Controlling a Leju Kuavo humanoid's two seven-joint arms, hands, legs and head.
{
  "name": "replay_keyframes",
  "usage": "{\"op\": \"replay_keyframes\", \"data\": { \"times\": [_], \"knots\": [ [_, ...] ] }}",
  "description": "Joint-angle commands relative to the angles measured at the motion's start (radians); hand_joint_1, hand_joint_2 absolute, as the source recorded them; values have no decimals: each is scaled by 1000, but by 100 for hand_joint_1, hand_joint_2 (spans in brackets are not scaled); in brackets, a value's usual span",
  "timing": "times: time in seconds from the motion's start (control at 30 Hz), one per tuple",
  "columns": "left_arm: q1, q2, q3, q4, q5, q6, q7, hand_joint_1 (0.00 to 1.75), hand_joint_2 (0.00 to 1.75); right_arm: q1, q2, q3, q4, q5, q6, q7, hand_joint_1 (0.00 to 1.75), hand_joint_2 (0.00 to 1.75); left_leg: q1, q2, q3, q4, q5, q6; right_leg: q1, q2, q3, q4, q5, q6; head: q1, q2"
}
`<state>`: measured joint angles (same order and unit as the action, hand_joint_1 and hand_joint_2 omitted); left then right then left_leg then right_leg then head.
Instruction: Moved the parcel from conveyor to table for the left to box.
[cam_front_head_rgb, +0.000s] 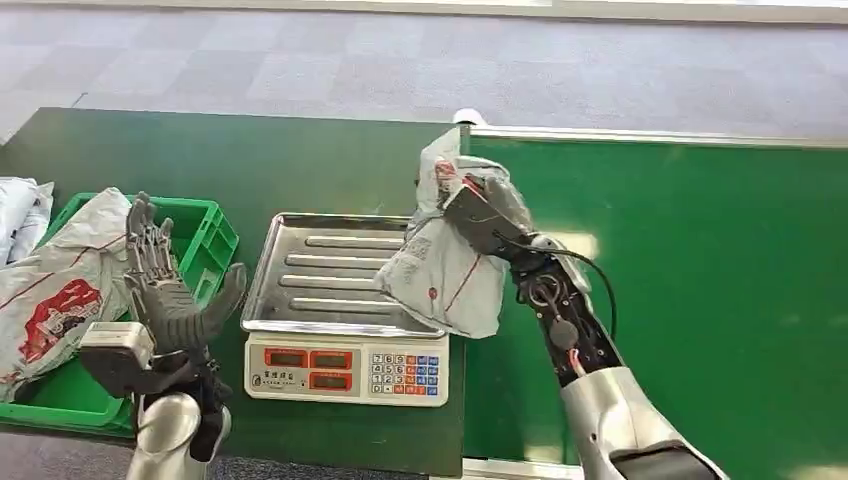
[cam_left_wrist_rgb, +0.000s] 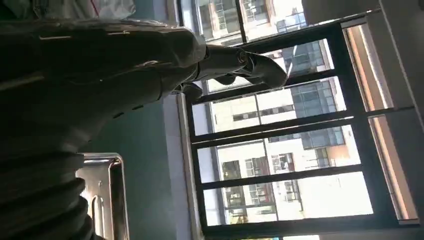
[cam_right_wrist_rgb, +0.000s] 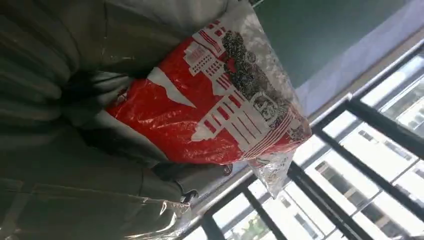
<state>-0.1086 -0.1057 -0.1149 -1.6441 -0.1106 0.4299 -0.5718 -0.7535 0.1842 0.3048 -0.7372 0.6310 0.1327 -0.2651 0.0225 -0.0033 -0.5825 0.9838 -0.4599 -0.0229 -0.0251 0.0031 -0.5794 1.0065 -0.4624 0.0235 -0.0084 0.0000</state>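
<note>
The soft grey plastic mailer parcel with red print (cam_front_head_rgb: 445, 262) hangs in the air over the right edge of the steel-trayed weighing scale (cam_front_head_rgb: 320, 275), clasped by the right robot hand (cam_front_head_rgb: 480, 212); it looks light, limp and slippery, probably best gripped at a bunched fold; the film crinkles glossily; left of the scale, the left robot hand (cam_front_head_rgb: 160, 275) stands spread and empty above the dark green counter (cam_front_head_rgb: 270, 160), beside the green plastic crate (cam_front_head_rgb: 205, 232).

Even, bright light fills the head view, with a pale glare patch on the green conveyor (cam_front_head_rgb: 700, 260) just right of the parcel (cam_front_head_rgb: 445, 265). In both wrist views, bright windows (cam_left_wrist_rgb: 285, 165) backlight the scene, leaving the hands dark and soft.
</note>
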Motion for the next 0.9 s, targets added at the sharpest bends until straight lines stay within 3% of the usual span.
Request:
{"op": "replay_keyframes", "data": {
  "times": [0.03, 0.3, 0.5, 0.53, 0.57, 0.6, 0.9],
  "knots": [
    [-4, -23, 99, -23, 21, 19, -16, 0, 175, -141, 93, 125, 249, -15, 52, -42, 175, 175, -1, 5, 1, 1, -1, 2, 0, 4, 0, 0, 0, -2, 1, 0],
    [24, -43, 152, -37, 26, -1, -35, 0, 175, -134, 86, 161, 255, -49, 52, -117, 175, 175, -1, 1, 1, -1, 0, 2, 0, 1, 1, -1, 0, -2, 1, 0],
    [14, -46, 164, -30, 27, -6, -36, 0, 175, -146, 95, 171, 251, -56, 52, -116, 175, 175, -1, 0, 0, 0, -1, 2, 0, 1, 0, 0, 0, -2, 1, 0],
    [12, -48, 167, -29, 26, -8, -36, 0, 175, -151, 98, 174, 260, -58, 48, -101, 159, 175, -1, -1, 0, 0, -1, 1, 0, 0, 0, 0, 0, -2, 0, 0],
    [9, -46, 171, -29, 24, -9, -33, 0, 175, -155, 102, 172, 274, -65, 35, -72, 9, 175, -1, -1, 0, 0, 0, 1, 0, 0, 0, 0, 0, -2, 1, 0],
    [9, -45, 172, -29, 22, -9, -31, 0, 175, -159, 104, 176, 285, -63, 32, -47, 0, 175, -1, 0, 0, 0, -1, 2, 0, 0, 0, 0, 0, -2, 0, 0],
    [11, -46, 173, -30, 18, -20, -14, 0, 175, -140, 89, 166, 322, -87, 4, -30, 0, 175, 0, -2, 1, -1, 0, 2, 0, -1, 2, -1, 0, -2, 0, 0]
  ]
}}
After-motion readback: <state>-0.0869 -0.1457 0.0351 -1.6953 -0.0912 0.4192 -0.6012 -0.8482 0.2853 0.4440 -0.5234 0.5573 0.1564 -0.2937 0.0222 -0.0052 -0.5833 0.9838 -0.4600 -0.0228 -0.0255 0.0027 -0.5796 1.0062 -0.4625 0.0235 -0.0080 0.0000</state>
